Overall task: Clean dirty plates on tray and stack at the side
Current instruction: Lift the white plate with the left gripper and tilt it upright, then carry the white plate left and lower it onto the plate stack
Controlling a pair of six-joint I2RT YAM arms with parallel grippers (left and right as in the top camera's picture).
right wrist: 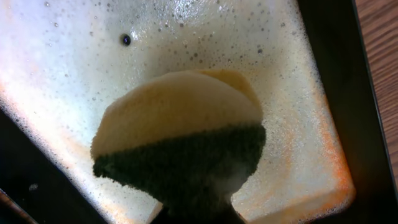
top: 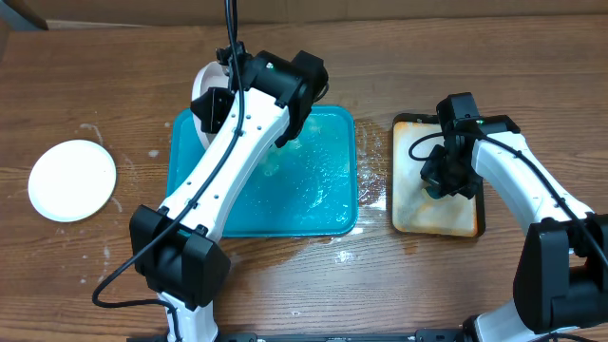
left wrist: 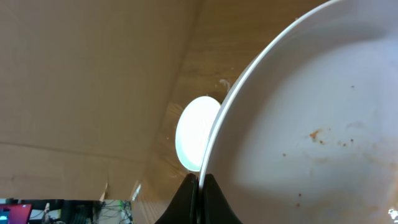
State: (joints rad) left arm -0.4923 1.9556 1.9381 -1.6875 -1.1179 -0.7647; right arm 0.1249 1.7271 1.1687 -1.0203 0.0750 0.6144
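Teal fills the middle of my overhead view: the wet tray (top: 323, 204), with my left gripper (top: 211, 104) holding a white plate (top: 201, 84) tilted above its far left corner. A second plate (top: 72, 180) lies flat on the table (top: 285, 285), well off to the left. My right gripper (top: 445, 179) hangs over the small tray (top: 410, 214). From the left wrist, the fingers (left wrist: 180, 205) pinch the plate's rim, and brown specks dot its face. From the right wrist, the jaws clamp a sponge (right wrist: 180, 134) above foam.
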